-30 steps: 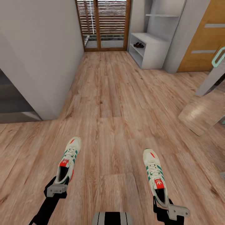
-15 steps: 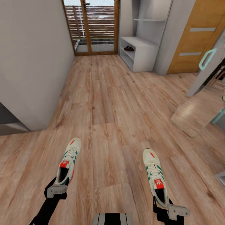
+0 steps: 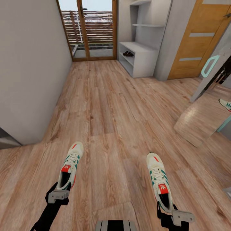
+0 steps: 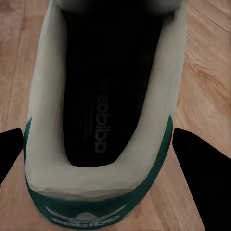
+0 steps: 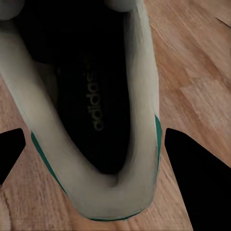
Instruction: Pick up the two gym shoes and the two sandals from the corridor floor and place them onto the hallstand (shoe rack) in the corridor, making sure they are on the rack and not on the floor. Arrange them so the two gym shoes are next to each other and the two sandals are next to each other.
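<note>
At the left of the head view a grey wall (image 3: 32,70) runs down the corridor toward a wood-framed glass door (image 3: 88,30) at the far end. Low on that side, the left gripper (image 3: 58,194) pinches the heel of the left gym shoe (image 3: 70,165), which points forward, toe away from the robot, above the corridor floor (image 3: 106,106). In the left wrist view the same shoe's dark insole and green heel band (image 4: 98,125) sit between the two dark fingers (image 4: 199,178), one on each side of the heel and pressed against it.

Further right, the right gripper (image 3: 175,213) grips the heel of the right gym shoe (image 3: 158,181), also toe-forward and held well apart from the other shoe. The right wrist view looks into its opening (image 5: 94,96), with a finger (image 5: 197,173) on each flank of the heel.

Beyond, at the far right end of the corridor, stands the hallstand (image 3: 142,54), white-grey with a tall back panel. A dark pair of sandals (image 3: 128,54) sits on its open tier, side by side. To its right is an orange-brown door (image 3: 192,41), then a mirrored panel (image 3: 205,106) with a teal handle that reflects part of a sneaker
</note>
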